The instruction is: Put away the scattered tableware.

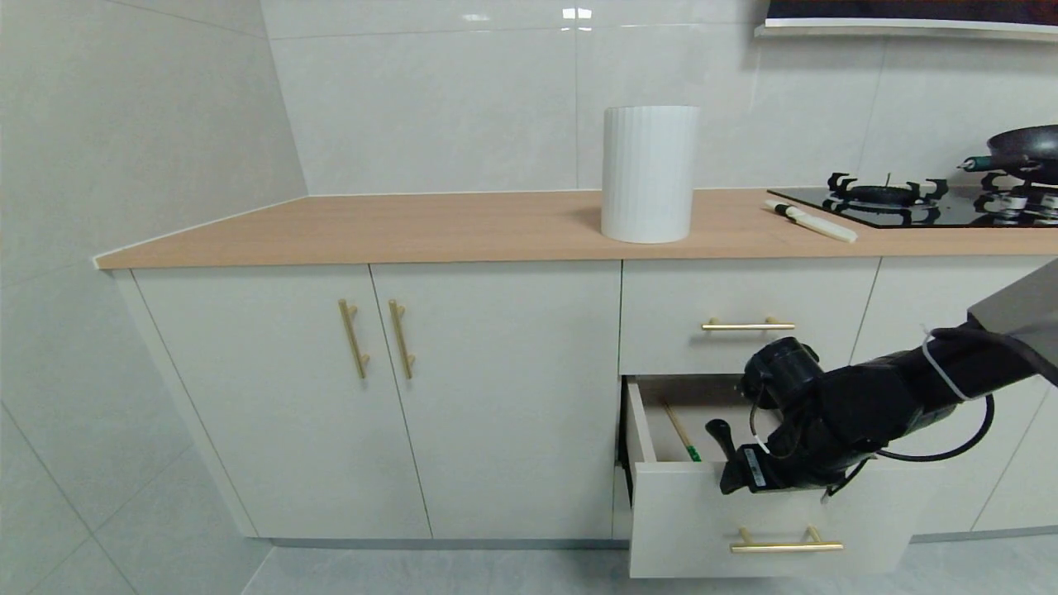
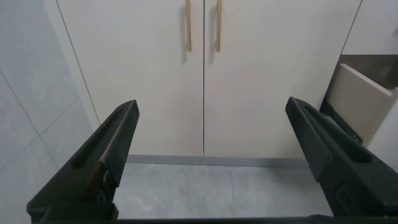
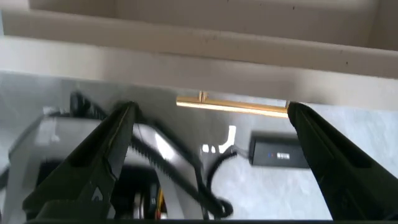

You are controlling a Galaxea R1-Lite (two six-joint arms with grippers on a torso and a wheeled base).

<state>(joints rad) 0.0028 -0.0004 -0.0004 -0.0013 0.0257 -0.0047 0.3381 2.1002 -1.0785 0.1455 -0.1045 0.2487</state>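
Your right gripper [image 3: 211, 158], spread wide apart, at the front edge of the open drawer [image 1: 686, 516], chopsticks [image 1: 679, 430] inside, your left gripper [image 2: 211, 165] equally apart, facing cabinet doors [image 2: 261, 81].

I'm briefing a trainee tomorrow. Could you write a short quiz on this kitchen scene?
1. True or false: the right gripper holds a spoon.
2. What stands on the counter? A) a white canister B) a red kettle C) a glass bowl
3. Fill in: the chopsticks lie in the open ____.
Key: 1 false; 2 A; 3 drawer.
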